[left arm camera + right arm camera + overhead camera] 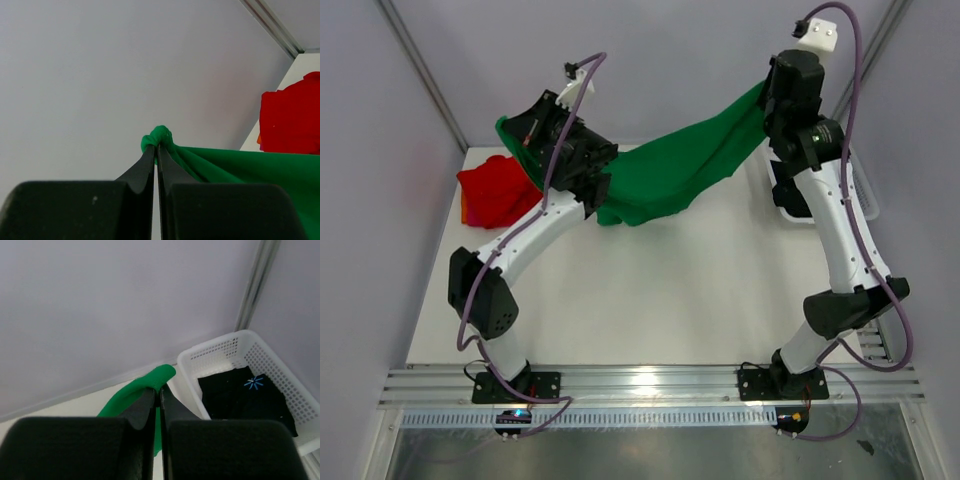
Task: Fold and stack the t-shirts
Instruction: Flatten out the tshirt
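I work in a lab test cell: plain grey walls box in my white table, a metal rail along its near edge.

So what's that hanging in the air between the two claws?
A green t-shirt, stretched and sagging between the left gripper and the right gripper, each shut on one end of it. The overhead view shows it best.
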Tool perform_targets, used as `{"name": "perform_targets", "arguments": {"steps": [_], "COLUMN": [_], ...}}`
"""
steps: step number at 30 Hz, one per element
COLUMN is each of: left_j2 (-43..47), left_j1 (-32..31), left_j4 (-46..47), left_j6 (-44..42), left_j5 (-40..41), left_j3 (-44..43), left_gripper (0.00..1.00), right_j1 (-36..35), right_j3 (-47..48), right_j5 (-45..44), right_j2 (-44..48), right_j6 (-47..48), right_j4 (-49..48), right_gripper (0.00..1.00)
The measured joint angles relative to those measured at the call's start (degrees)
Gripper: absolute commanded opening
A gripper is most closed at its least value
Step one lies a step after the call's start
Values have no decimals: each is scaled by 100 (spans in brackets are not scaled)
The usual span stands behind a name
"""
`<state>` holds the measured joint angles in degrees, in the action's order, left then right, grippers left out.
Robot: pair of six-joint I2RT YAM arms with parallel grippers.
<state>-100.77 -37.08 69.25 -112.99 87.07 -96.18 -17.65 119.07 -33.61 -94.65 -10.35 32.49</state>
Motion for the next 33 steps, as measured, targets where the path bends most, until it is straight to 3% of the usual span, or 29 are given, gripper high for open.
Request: {"name": "perform_targets", "arguments": {"steps": [9,19,33], "left_j2": [90,369,774], "left_j1": [240,223,-94], "left_j4": [0,2,9], "left_j6": [55,170,455], "left_j5": [4,15,15], "left_j3": [-74,-1137,-920], "left_gripper": [0,0,0], "right_j1": [334,315,315], "right_j3": [977,1357,1530], "right_j5": [-485,-361,247], "right_j2": [323,1648,2393], "right_j6": [286,262,-509], "right_j4": [297,422,1390], "right_gripper": [3,3,3]}}
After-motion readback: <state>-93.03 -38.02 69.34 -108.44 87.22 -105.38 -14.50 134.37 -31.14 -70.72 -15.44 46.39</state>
